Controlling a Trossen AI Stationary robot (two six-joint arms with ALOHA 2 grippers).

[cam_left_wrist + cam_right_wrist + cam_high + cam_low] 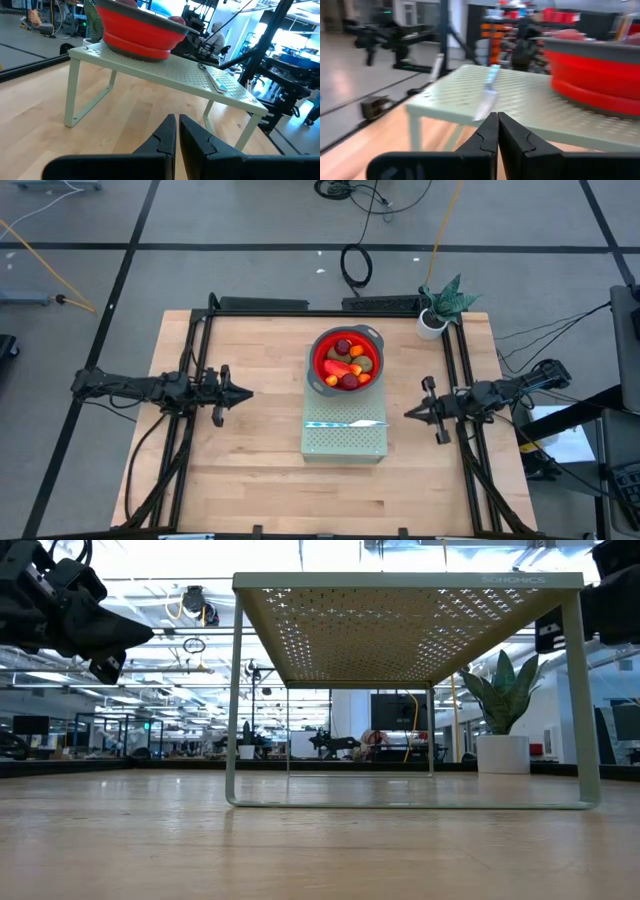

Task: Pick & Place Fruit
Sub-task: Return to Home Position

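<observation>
Fruit pieces (348,364) sit piled in the grey-rimmed red collapsible bowl (312,360) on the pale green perforated metal shelf (345,445), between both claws and well apart from them. Left gripper (244,392) and right gripper (408,414) hover either side, pinched together on nothing. High view shows a long red-orange piece, dark red balls, brown-green ovals and tiny orange ones; low view only gets the shelf's underside

The pale-green perforated metal shelf (345,442) looks matt; the light planked wooden tabletop (250,480) is smooth, faintly sheened; the red collapsible bowl (135,27) at the shelf's twelve o'clock looks like glossy plastic
</observation>
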